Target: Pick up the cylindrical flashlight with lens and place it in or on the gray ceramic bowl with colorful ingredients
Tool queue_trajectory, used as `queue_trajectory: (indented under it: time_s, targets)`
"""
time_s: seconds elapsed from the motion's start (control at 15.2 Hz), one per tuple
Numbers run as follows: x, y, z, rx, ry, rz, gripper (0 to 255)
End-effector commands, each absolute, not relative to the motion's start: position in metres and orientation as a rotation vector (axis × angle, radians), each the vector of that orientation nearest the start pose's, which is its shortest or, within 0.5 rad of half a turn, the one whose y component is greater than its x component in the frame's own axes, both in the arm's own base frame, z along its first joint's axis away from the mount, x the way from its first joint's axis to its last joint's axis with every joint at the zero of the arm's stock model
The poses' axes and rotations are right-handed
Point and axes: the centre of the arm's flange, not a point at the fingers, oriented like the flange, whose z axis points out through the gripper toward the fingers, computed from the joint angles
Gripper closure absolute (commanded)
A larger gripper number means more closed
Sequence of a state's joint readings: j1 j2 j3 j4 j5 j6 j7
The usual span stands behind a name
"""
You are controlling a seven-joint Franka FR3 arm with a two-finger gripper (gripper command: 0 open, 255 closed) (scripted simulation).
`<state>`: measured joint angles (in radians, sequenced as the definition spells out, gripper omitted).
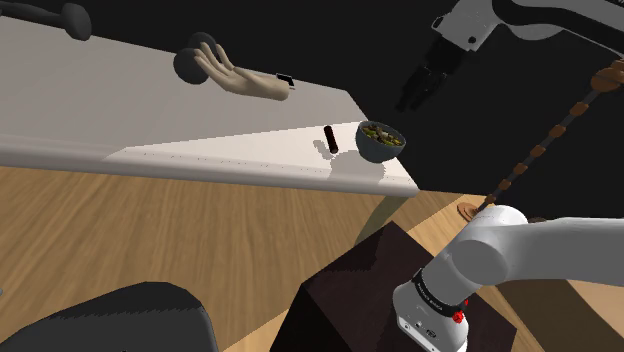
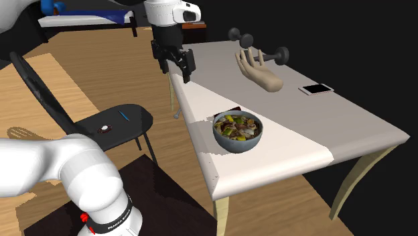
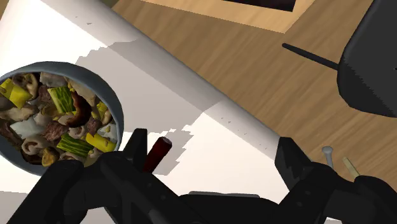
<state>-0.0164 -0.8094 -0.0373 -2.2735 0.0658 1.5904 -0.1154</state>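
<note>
Nothing was grasped yet: the gripper (image 2: 175,72) hung spread and empty; the dark flashlight (image 1: 332,139) stood beside the food bowl (image 1: 381,141).

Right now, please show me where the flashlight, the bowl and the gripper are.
flashlight (image 1: 332,139), shoulder view, middle of its dark body.
bowl (image 2: 236,145), second exterior view, outer wall.
gripper (image 2: 175,74), second exterior view, midway between fingertips.

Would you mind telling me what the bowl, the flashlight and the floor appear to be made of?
Bowl: smooth grey-blue wall with a soft sheen, possibly glazed ceramic. Flashlight: dark red-brown, matte cylinder; material unclear, perhaps plastic or metal. Floor: light wood, by its plank lines and grain.
</note>
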Motion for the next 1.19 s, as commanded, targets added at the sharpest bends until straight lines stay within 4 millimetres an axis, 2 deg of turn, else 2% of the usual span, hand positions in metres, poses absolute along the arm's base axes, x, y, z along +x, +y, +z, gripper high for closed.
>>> queue_trajectory:
  time_s: [0.0, 0.59, 1.12]
  targets:
    - [0.302, -0.014, 0.639, -3.050, -0.114, -0.203, 0]
    - [0.396, 0.008, 0.564, -3.148, 0.241, -0.172, 0]
    - [0.480, 0.003, 0.494, -3.199, 0.573, -0.140, 0]
